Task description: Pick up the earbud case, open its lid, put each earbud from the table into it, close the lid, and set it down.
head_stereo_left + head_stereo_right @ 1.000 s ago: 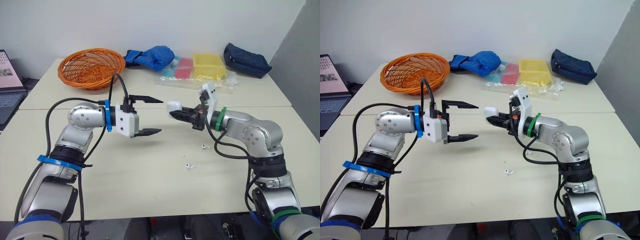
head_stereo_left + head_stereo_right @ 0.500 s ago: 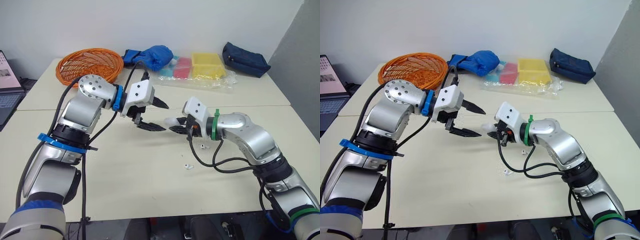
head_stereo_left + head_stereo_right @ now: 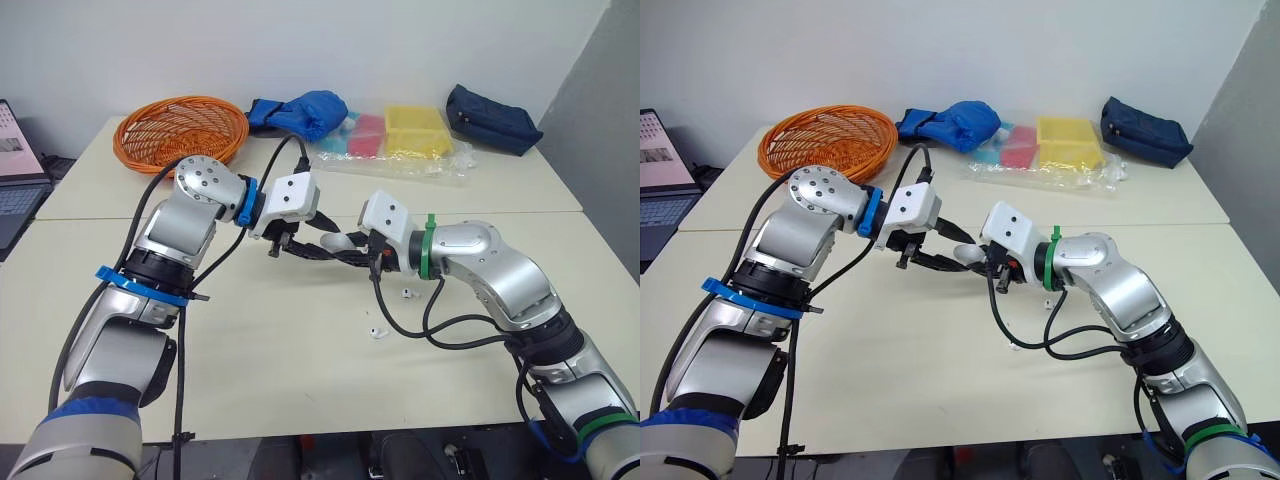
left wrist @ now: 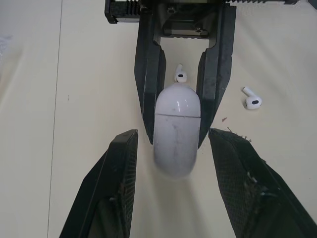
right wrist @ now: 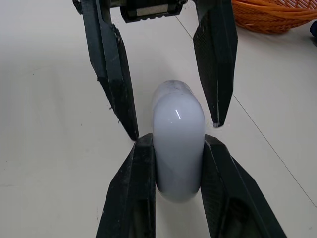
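Nearest to us, two loose earbuds lie on the cream table [image 3: 250,360], one [image 3: 377,333] closer in and the other [image 3: 407,294] just beyond it, below the right forearm; both are out of the case and apart from each other, so we judge the filling step not yet begun. Above them, over the middle of the table, the right gripper [image 5: 177,148] has its two black fingers clamped on the white earbud case [image 4: 177,119], pinching it by its flat sides and lifting it clear of the surface, one rounded end jutting out toward the other arm. The left gripper [image 4: 173,133] faces it with fingers about half open and closing, one on each side of the free end without touching; we read this as a presentation, the right arm steadying the body so the left can work the lid. A seam crosses the case in the left wrist view, though we cannot tell which part is the lid, and it looks shut. Farther back sit an orange wicker basket [image 3: 182,133], a blue cloth bundle [image 3: 305,110], a yellow tray [image 3: 417,130] and a dark blue pouch [image 3: 493,118], all well apart from the work.
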